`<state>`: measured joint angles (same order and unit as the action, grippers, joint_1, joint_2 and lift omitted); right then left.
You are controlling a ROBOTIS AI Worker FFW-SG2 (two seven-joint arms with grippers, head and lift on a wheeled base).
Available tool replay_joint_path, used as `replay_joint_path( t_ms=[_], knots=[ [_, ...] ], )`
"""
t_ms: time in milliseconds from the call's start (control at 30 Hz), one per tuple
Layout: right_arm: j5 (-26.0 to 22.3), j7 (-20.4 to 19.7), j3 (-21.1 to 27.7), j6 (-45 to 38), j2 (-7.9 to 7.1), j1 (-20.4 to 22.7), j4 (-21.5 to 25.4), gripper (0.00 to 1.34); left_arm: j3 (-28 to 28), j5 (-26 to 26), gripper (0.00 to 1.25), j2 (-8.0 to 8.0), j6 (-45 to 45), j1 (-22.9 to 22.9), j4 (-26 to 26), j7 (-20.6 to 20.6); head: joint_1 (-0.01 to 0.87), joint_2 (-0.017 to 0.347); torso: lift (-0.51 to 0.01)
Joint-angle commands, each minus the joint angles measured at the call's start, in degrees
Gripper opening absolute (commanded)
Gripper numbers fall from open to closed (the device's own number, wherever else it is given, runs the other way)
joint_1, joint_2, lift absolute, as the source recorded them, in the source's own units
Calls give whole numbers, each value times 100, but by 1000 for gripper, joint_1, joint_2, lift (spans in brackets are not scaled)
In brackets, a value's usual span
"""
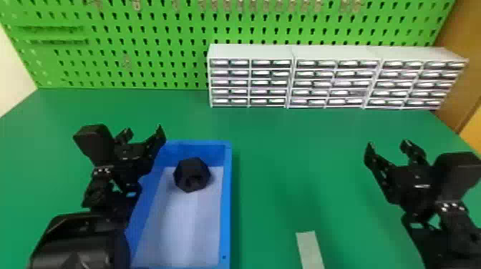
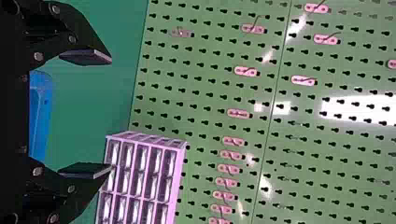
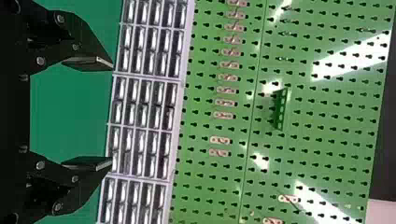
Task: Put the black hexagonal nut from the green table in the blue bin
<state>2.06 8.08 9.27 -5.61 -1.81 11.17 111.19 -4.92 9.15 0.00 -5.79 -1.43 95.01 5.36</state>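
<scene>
The black hexagonal nut sits inside the blue bin, by its far wall, a matte, chunky lump with flat faces and blunt corners. Under it the bin's floor is pale and smooth, between straight blue walls that look like plastic. The bin stands on the left part of my flat green worktop. Along the far edge, from the middle toward the right corner, runs a row of pale drawer cabinets with shiny clear fronts, against a green pegboard full of keyhole slots.

My left gripper hangs by the bin's left wall, its two flat black fingers spread wide with nothing between them. My right gripper is over the right part of the worktop, just as widely parted and empty.

My left wrist view brings out pinkish hook plates on the pegboard; my right wrist view gives me a ribbed green piece fixed there.

My left arm hides much of the bin's left wall, and the near end is cut off, as is a pale strip to its right. The nut's dark hollow is hard to make out.
</scene>
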Motion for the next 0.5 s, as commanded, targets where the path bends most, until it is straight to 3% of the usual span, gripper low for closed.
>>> replay_joint_path(
  t_ms=[0, 467],
  knots=[
    [5, 1, -13, 8, -4, 60, 26, 801, 0, 8, 812, -15, 16, 2, 0, 0, 686, 51, -97],
    [5, 1, -119, -1, -48, 60, 26, 801, 0, 17, 812, -15, 25, 2, 0, 0, 686, 51, -97]
  ],
)
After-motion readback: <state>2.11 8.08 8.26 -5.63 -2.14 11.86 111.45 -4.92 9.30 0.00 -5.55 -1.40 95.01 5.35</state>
